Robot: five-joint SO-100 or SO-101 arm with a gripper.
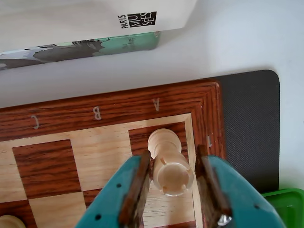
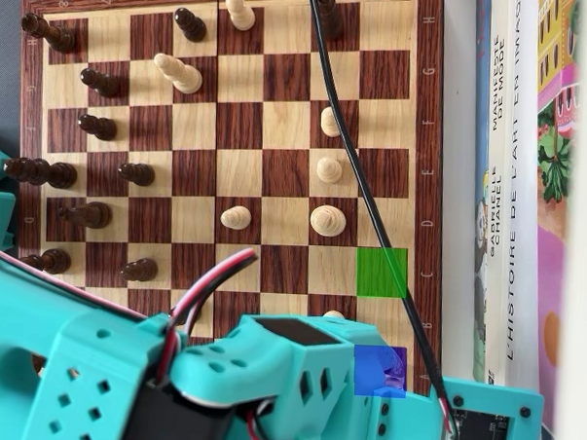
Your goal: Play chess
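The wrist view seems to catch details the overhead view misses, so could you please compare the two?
Only the wrist view shows the tool open around a pale rook on the corner square beside file letter A.

Only the overhead view shows the dark pieces, a green square, a blue square and a black cable.

Both show the chessboard.

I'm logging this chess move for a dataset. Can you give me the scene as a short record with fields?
board: wooden chessboard, file letters A, B, C on its border
piece at tool: light rook on the dark corner square by A
tool: tool straddles the rook, fingers either side; contact unclear
marked squares: green square, blue square near the arm
beside board: books
under board: dark mat
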